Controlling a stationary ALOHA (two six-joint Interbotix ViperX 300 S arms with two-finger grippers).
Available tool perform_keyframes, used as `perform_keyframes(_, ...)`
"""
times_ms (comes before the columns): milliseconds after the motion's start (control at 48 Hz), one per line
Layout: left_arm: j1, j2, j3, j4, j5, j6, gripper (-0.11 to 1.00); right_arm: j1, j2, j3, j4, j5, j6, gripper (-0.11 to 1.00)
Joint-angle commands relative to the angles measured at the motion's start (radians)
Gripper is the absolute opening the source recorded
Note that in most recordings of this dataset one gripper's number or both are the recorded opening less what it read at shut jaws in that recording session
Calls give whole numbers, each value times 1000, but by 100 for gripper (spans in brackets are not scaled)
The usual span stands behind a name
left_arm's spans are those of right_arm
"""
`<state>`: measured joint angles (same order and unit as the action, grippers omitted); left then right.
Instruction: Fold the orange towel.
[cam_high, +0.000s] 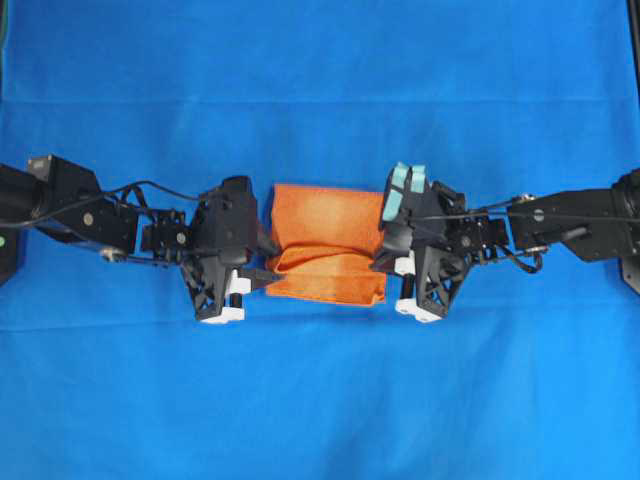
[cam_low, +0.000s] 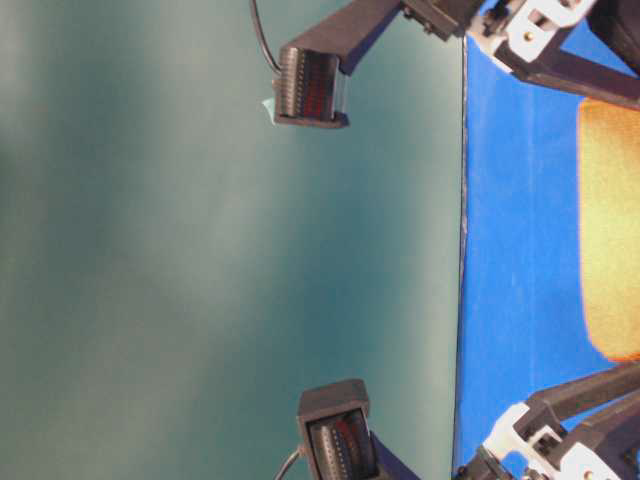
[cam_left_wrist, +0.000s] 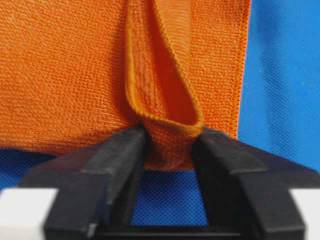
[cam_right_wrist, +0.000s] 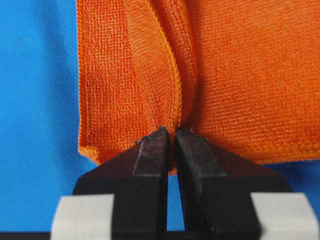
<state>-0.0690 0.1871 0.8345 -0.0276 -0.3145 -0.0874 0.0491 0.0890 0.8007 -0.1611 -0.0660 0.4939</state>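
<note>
The orange towel (cam_high: 325, 225) lies in the middle of the blue cloth, with its near part raised in a soft fold between the two grippers. My left gripper (cam_high: 262, 272) is at the towel's left edge. In the left wrist view its jaws (cam_left_wrist: 170, 145) stand apart, with a loose loop of the towel (cam_left_wrist: 75, 70) between them, not pinched flat. My right gripper (cam_high: 385, 262) is at the towel's right edge. In the right wrist view it (cam_right_wrist: 172, 134) is shut tight on the hem of the towel (cam_right_wrist: 250, 75). The towel also shows at the right edge of the table-level view (cam_low: 610, 230).
The table is covered by a blue cloth (cam_high: 320, 400) running out to all sides of the overhead view. Both black arms reach in from the left (cam_high: 80, 215) and the right (cam_high: 570, 225). Nothing else lies on the cloth.
</note>
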Motion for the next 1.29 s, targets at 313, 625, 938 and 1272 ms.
perform_keyframes(313, 0, -149, -12, -2, 49, 21, 61, 15, -84, -40, 9, 78, -15, 61)
perform_keyframes(625, 6, -431, 48, 2, 190, 28, 61, 15, -341, -11, -80, 202, -18, 61)
perform_keyframes(938, 35, -701, 230, 2, 152, 94, 61, -28, -611, 133, -152, 170, -18, 61)
perform_keyframes(1272, 44, -1062, 420, 2, 140, 95, 61, -86, -914, 347, -183, 94, -18, 61)
